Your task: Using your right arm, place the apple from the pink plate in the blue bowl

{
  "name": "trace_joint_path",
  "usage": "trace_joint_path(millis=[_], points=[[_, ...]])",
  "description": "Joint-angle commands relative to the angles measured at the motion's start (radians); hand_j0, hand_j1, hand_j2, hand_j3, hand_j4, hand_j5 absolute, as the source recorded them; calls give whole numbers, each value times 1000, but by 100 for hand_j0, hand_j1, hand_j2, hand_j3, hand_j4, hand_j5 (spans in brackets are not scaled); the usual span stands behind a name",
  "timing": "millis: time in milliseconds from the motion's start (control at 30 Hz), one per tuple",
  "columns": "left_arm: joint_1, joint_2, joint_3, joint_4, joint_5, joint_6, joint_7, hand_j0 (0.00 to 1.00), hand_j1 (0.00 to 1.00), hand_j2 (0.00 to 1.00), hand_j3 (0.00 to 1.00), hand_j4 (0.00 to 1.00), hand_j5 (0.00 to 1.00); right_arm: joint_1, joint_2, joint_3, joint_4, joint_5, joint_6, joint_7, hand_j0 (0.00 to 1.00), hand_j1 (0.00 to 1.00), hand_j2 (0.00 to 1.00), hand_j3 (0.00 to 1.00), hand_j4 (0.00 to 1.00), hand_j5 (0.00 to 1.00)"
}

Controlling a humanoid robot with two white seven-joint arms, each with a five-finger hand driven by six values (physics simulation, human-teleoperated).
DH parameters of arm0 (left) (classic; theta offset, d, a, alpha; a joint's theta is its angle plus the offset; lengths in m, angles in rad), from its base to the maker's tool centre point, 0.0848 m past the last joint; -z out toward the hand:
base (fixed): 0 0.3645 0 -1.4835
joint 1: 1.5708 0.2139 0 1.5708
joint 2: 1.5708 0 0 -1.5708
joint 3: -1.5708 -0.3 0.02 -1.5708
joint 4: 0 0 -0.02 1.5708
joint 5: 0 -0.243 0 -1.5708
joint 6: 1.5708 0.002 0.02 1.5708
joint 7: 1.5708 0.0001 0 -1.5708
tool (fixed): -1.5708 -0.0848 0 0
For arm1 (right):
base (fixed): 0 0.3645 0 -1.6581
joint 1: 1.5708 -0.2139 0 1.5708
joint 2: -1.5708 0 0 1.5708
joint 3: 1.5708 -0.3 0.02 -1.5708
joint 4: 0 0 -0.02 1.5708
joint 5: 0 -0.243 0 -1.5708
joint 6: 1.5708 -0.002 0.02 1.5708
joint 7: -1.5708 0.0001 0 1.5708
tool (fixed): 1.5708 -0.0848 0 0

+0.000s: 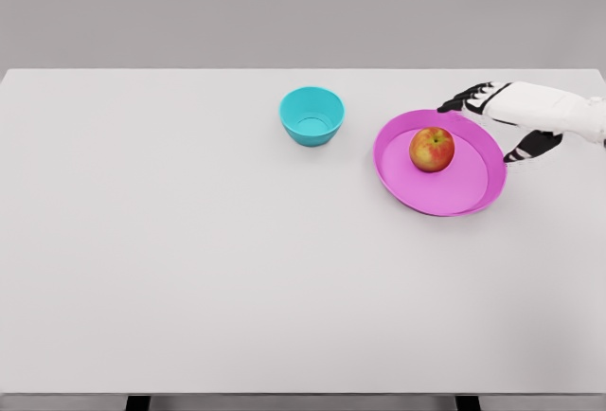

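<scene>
A white robot arm reaches in from the right edge of the picture. Its right hand [516, 117], white with black fingers [461, 100], is spread open and holds nothing. The fingers point left and hover at the far right rim of a pink plate [473, 193], with the thumb lower down, just off the plate's right edge. A red and yellow apple [432, 150] sits upright on the plate, a little left of its middle, apart from the hand. To the left of the plate, near but not touching it, stands a blue bowl [311, 116]. Everything rests on a wide white desk [189, 259].
</scene>
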Motion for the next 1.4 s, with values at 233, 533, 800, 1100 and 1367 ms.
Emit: trace_joint_path(millis=[233,533,800,1100,1367], points=[[0,0,0,0,1,0,0,100,100,100,100,100,100,-94,96,170,172,-3,2,34,100,100,100,100,100,100],[0,0,0,0,1,0,0,100,100,100,100,100,100,-146,142,220,223,-3,2,41,100,100,100,100,100,100],[0,0,0,0,-1,0,0,100,100,100,100,100,100,-166,162,240,256,-1,2,41,100,100,100,100,100,100],[0,0,0,0,-1,0,0,100,100,100,100,100,100,-178,187,268,293,7,2,41,100,100,100,100,100,100],[0,0,0,0,1,0,0,100,100,100,100,100,100,-190,205,274,305,7,2,41,100,100,100,100,100,100]])
